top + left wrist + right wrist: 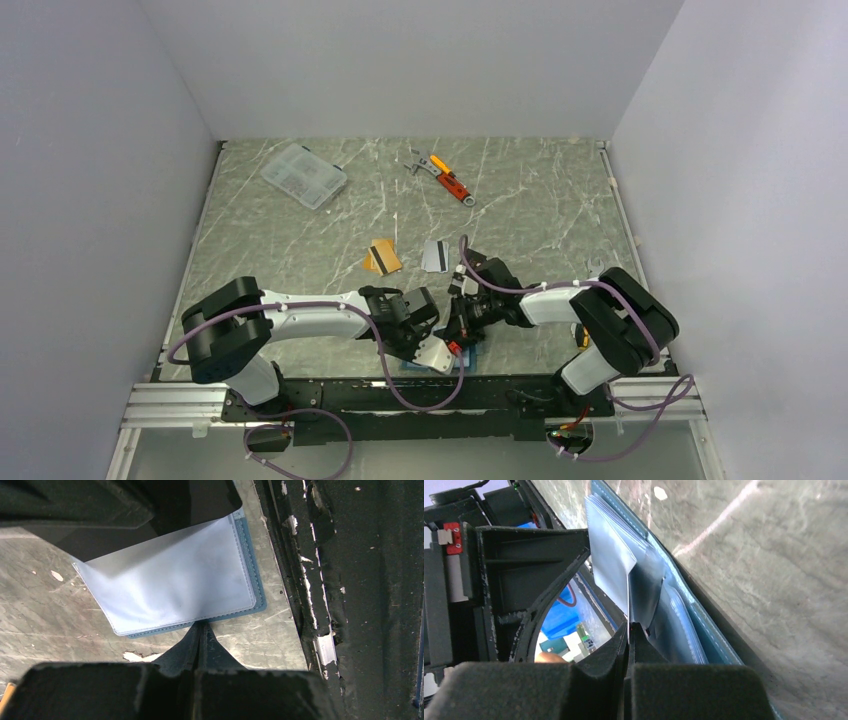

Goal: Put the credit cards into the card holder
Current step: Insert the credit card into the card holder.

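Observation:
The teal card holder lies open by the table's front edge, its light-blue pockets facing up. My left gripper is shut, and its tips pinch the holder's near edge. My right gripper is shut on a thin clear pocket leaf of the holder and lifts it. In the top view both grippers meet over the holder. Orange-gold credit cards and a silver-grey card lie flat mid-table, away from both grippers.
A clear plastic box sits at the back left and an orange-handled tool at the back centre. The black rail of the table's front edge runs right beside the holder. Grey walls close in three sides.

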